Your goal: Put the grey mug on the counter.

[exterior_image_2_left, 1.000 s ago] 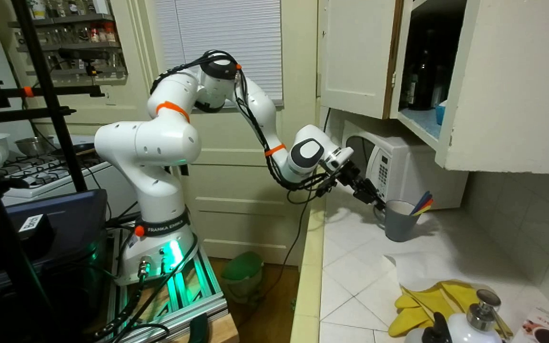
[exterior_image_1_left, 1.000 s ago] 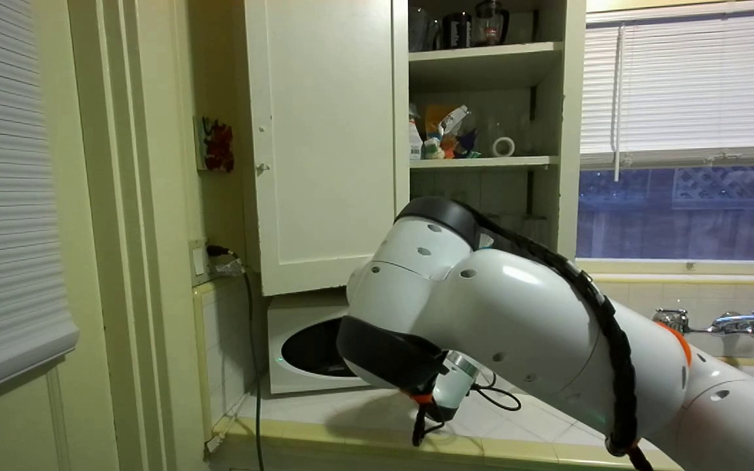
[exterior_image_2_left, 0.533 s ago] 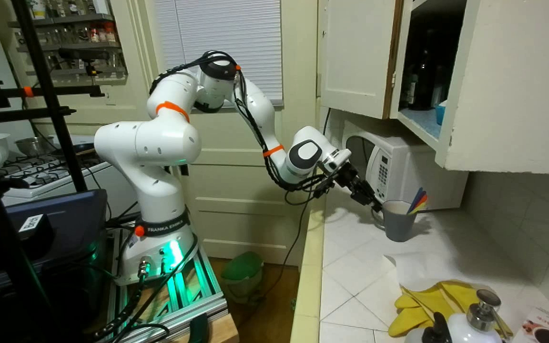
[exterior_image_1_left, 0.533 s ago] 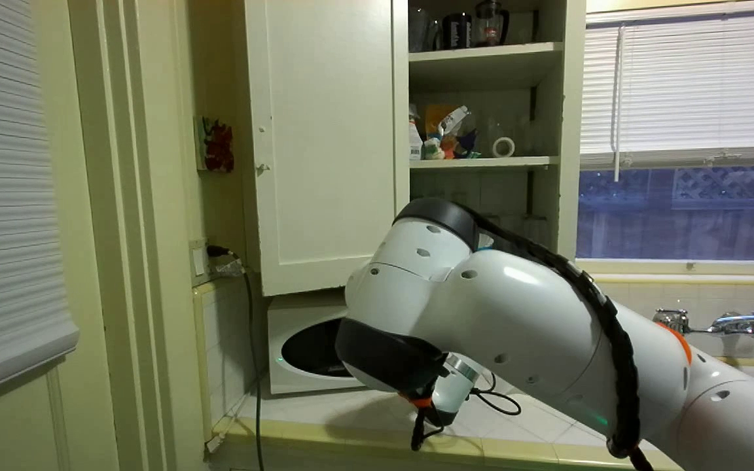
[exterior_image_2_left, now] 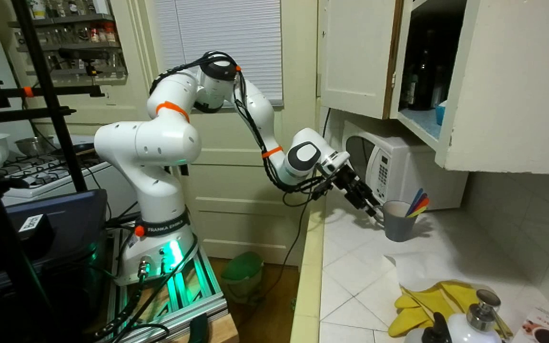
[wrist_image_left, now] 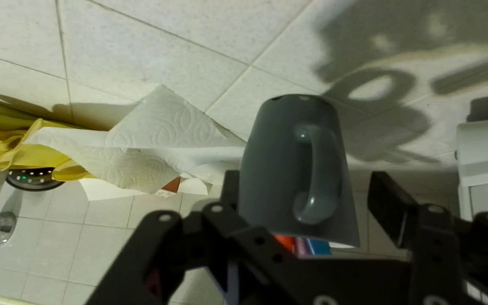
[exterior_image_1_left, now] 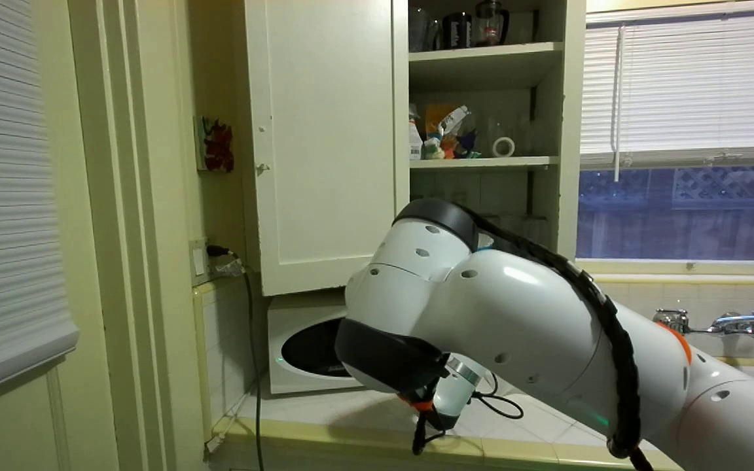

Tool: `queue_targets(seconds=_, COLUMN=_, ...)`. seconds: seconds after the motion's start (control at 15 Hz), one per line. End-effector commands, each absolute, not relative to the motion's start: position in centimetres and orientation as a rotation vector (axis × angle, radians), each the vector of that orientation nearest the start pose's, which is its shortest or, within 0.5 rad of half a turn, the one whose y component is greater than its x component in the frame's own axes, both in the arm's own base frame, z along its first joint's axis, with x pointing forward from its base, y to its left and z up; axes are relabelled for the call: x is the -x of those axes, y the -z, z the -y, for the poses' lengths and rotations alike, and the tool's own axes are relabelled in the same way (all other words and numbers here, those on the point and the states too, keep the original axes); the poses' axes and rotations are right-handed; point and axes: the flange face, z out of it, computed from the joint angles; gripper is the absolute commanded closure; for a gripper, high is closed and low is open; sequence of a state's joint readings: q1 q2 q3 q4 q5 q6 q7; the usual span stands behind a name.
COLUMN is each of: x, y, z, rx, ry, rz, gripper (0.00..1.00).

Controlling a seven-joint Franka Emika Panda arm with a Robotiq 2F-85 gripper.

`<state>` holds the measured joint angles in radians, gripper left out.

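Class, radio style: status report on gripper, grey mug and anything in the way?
Gripper open, close in. Grey mug standing upright on counter; contact between them unclear. Possible snags: coloured sticks jutting from mug, microwave nearby.

In an exterior view, the arm (exterior_image_1_left: 521, 307) hides the gripper (wrist_image_left: 307, 188) and the grey mug (wrist_image_left: 284, 167). Beyond the gripper, the mug's wall covers the lower ends of coloured strips (exterior_image_2_left: 418, 204). Beside the gripper, the wrist view's edge cuts off the microwave (wrist_image_left: 487, 152). Whether gripper and mug touch cannot be told.
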<state>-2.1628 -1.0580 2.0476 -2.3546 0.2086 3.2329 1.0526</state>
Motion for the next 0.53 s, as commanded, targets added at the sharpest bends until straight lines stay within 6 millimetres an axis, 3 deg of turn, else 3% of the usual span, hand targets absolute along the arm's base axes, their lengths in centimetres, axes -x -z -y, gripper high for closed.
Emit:
queue_targets(seconds=0.0, x=-51.9, y=-17.6, z=10.5, rx=-2.164, ry=-0.992, rz=1.102, gripper=0.0)
queue_targets(seconds=0.2, x=-50.7, y=-19.1, z=9.9, rx=-2.175, ry=-1.056, rz=1.058, gripper=0.0)
queue_targets(seconds=0.47, x=-46.6, y=-21.4, z=9.1, rx=-2.217, ry=-1.14, rz=0.902, gripper=0.0)
